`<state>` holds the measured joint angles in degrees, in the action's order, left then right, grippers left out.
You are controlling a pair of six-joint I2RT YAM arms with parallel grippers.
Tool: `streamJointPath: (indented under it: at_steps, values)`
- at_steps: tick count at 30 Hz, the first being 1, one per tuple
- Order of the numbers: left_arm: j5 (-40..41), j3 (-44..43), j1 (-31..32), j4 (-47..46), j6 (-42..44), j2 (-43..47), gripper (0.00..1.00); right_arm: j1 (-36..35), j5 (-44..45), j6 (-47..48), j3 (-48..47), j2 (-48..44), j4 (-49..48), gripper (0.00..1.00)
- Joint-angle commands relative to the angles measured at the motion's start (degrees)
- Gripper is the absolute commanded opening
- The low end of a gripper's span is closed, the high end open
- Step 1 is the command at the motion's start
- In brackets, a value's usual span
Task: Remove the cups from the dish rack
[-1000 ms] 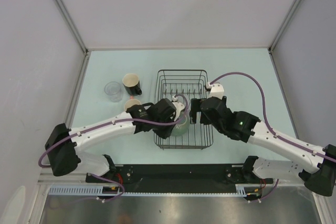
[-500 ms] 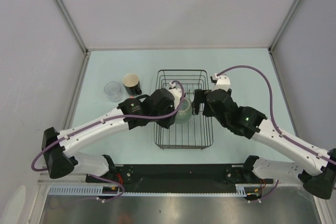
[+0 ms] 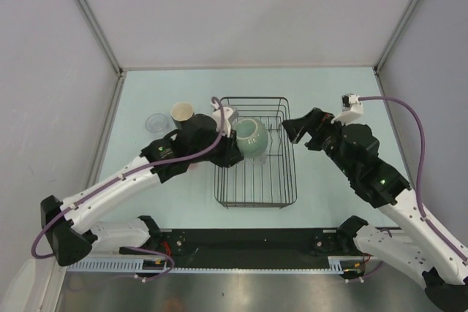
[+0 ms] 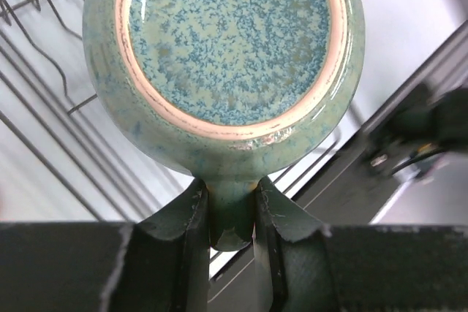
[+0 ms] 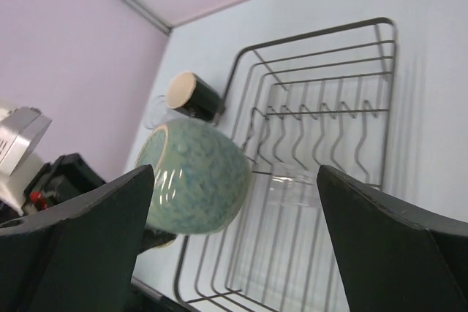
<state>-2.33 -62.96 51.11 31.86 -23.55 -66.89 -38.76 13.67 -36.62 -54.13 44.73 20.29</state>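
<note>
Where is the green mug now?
Top view, centre: the green mug hangs by its handle in the left gripper, over the dish rack's far half, right of the dark cup.

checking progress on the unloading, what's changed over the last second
The left gripper, shut on the handle of the sage-green mug throughout, carried it from the near part of the dish rack up and toward its far side. The right gripper, open, pulled back from over the rack to its right side. The rack, the dark cup and the clear tumbler did not move.
</note>
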Motion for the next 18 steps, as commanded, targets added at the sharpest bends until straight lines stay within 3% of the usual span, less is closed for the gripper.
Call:
streamJointPath:
  at_steps: [1, 7, 11, 16, 18]
  values:
    - [-14.51, 3.97, -5.93, -26.64, -11.4, 7.47, 0.0, 2.11, -9.8, -4.24, 3.23, -1.31, -9.91, 1.0]
    - [-27.09, 15.83, -12.35, -53.88, -29.77, 9.41, 0.0, 3.52, -14.62, -8.02, 7.1, -2.1, -17.12, 1.0]
    - [-30.62, 23.56, -15.33, -74.42, -41.12, 7.66, 0.0, 4.22, -17.44, -9.96, 8.86, -1.84, -22.29, 1.0]
    - [-31.25, 28.94, -16.92, -89.66, -51.84, 3.89, 0.0, 5.36, -20.08, -12.67, 10.8, -2.1, -26.7, 1.0]
    - [-30.72, 32.01, -17.62, -99.93, -58.23, 2.13, 0.01, 5.89, -21.93, -14.08, 11.76, -2.02, -29.08, 1.0]
